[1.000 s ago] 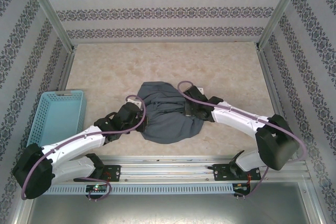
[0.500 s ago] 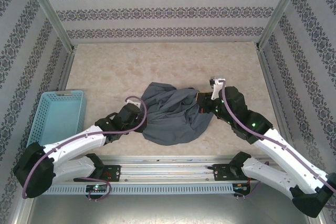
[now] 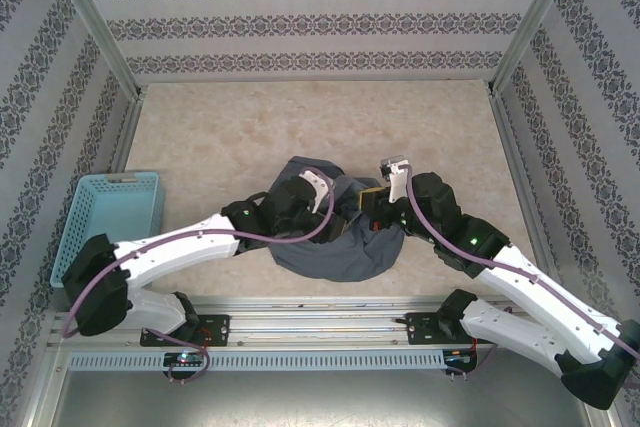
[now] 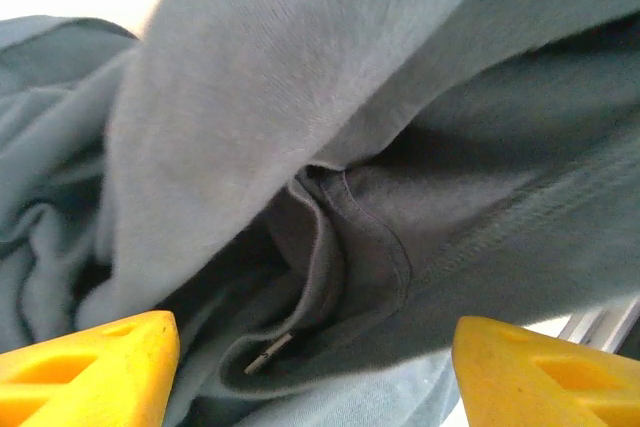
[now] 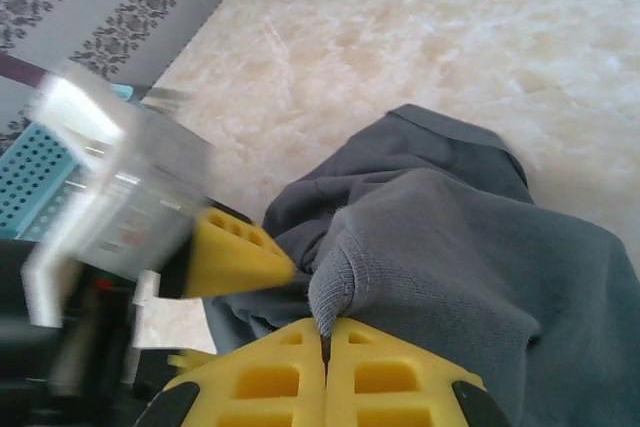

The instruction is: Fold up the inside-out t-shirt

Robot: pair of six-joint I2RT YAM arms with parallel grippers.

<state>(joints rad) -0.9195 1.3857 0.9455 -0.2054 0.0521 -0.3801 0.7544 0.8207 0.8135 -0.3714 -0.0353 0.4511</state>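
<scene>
The bench (image 3: 300, 117) is wide and bare around the work, so there is room to spread the cloth. The inside-out t-shirt (image 3: 330, 247) lies crumpled in a heap at the near middle of the bench, between both arms, and it is not yet flat. The step in hand, as I judge it, is to open this heap, because no clean fold is possible before that.

The right end effector (image 5: 325, 342) is closed and pinches a thick fold of the cloth at its tips. The left end effector (image 4: 320, 377) has its fingers wide apart over the heap and holds nothing. Several cloth layers and a stitched seam (image 4: 400, 257) lie just in front of it.

To do this well, the left one should take one single edge, for example near that seam, and not many layers together. Then both should pull apart gently and low, so the shirt comes flat and does not slip out.
</scene>
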